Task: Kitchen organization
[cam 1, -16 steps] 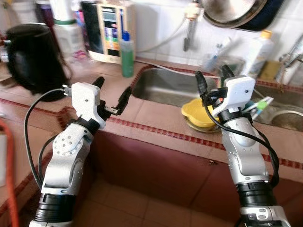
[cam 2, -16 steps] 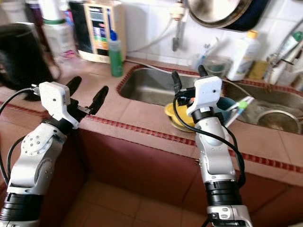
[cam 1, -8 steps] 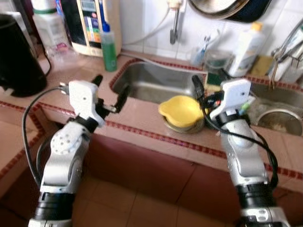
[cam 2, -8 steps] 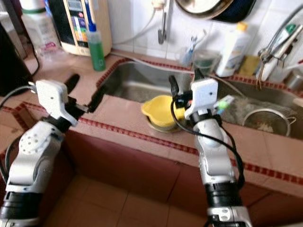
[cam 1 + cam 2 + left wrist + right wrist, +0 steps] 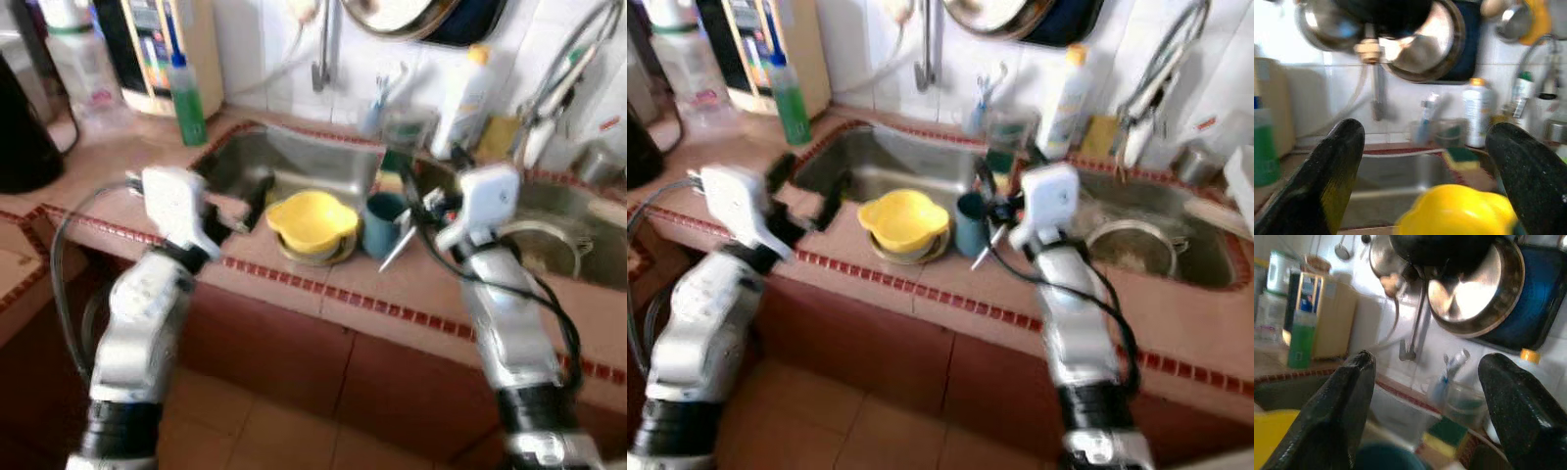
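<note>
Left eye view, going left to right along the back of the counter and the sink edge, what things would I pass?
Green bottle → yellow bowl → teal cup → white bottle with an orange cap → metal strainer.

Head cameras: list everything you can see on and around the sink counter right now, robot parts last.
yellow bowl: one, yellow, on the counter edge before the sink
cup: one, teal, right beside the yellow bowl
sink: one, steel, set in the tiled counter
strainer: one, metal, in the right basin
green bottle: one, green, counter left of the sink
white bottle: one, white with orange cap, behind the sink
sponge: one, green and yellow, sink rim
pans: several, steel, hanging on the wall
left claw: open, facing the yellow bowl
right claw: open, above the cup
</note>
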Controlling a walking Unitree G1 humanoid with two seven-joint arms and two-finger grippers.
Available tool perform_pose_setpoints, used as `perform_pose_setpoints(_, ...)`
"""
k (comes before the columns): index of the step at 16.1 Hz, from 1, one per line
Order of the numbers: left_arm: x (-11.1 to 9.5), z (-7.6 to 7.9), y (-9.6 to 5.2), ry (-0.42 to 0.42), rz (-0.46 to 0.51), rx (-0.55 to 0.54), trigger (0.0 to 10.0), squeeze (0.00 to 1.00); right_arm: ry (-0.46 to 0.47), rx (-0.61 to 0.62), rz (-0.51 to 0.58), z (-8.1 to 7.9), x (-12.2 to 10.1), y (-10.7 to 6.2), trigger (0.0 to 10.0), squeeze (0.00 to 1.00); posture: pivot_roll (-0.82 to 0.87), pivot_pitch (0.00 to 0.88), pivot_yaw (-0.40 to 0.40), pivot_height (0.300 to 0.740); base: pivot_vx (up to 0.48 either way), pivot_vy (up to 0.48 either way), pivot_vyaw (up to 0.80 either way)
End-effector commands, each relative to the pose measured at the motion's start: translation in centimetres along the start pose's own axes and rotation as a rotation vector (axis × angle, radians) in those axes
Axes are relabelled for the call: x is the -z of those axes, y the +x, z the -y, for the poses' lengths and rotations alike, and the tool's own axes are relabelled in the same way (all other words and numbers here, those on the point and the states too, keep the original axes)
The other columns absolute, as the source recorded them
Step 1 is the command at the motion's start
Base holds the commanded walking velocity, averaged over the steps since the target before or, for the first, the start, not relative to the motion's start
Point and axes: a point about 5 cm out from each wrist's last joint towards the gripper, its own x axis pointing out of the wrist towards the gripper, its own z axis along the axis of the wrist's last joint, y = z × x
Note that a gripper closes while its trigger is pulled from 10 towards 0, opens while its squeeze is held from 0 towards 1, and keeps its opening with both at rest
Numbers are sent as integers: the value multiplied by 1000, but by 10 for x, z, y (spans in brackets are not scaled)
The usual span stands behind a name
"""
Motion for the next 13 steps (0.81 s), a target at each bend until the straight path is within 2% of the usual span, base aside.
perform_pose_setpoints(1, -4, 7, -2, 44, 12, 60, 10000, 0, -13, -8, 15, 4, -6, -2, 10000, 0, -55, 0, -15, 740, 0, 0, 0)
perform_pose_setpoints(4, 1, 19, -6, 80, -8, 117, 10000, 0, -42, -4, -16, 15, -1, -13, 10000, 0, -63, 0, -14, 740, 0, 0, 0)
perform_pose_setpoints(7, 4, 38, -5, 97, -11, 199, 10000, 0, -74, 30, -54, 34, 3, -31, 10000, 0, -88, 0, 5, 740, 0, 0, 0)
perform_pose_setpoints(9, 5, 42, -5, 108, -13, 221, 10000, 0, -76, 41, -60, 37, 3, -33, 10000, 0, -90, 0, 7, 740, 0, 0, 0)
perform_pose_setpoints(10, 8, 51, -6, 120, -25, 266, 10000, 0, -79, 61, -77, 44, 6, -38, 10000, 0, -102, 0, 19, 740, 0, 0, 0)
perform_pose_setpoints(13, 13, 65, -7, 140, -42, 329, 10000, 0, -66, 88, -95, 56, 9, -42, 10000, 0, -109, 0, 26, 740, 0, 0, 0)
